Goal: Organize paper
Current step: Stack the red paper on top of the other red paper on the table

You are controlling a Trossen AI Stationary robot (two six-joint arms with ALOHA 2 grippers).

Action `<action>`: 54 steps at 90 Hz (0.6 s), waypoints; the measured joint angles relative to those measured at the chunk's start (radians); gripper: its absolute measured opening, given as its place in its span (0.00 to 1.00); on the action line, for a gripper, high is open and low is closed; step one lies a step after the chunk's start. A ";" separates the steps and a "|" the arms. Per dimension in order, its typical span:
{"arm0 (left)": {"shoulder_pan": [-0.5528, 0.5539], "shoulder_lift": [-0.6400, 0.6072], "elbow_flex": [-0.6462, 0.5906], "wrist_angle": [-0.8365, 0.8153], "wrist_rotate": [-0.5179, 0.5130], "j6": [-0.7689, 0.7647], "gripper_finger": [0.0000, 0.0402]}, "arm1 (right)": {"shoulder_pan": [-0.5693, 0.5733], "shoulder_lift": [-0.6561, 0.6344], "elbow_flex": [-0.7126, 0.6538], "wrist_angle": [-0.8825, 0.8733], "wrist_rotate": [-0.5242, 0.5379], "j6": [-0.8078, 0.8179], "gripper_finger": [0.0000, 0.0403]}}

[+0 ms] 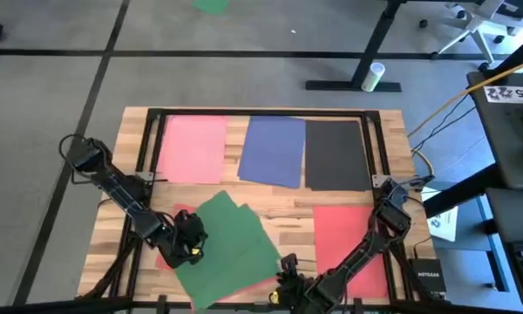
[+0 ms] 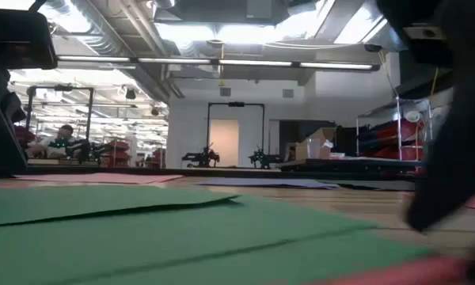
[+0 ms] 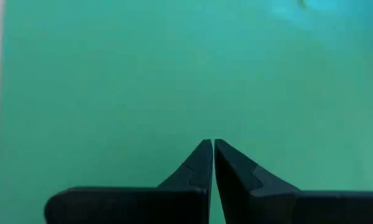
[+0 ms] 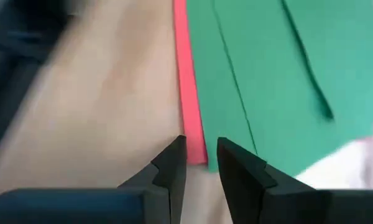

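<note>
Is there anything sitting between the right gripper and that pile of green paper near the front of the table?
Nothing visible. The right gripper is at the corner of the green paper, over a red sheet's edge poking out underneath, with only bare table beside it.

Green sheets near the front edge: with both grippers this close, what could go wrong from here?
The left gripper sits with its fingers nearly closed over the green sheets; pressing or dragging could crease them or fan them further apart. The right gripper, slightly open at the edge of the red sheet beneath, may snag it and shift the whole overlapping pile.
</note>
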 joint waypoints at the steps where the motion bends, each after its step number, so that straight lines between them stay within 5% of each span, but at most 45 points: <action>1: 0.000 0.000 0.000 0.000 0.000 0.000 0.00 | 0.000 0.000 0.000 0.000 0.006 0.000 0.20; 26: 0.000 0.000 0.000 0.000 0.000 0.004 0.00 | -0.001 0.000 -0.001 0.005 0.096 0.000 0.20; 54: 0.000 0.000 0.000 0.000 0.000 0.004 0.00 | -0.008 0.000 0.000 0.009 0.060 -0.019 0.18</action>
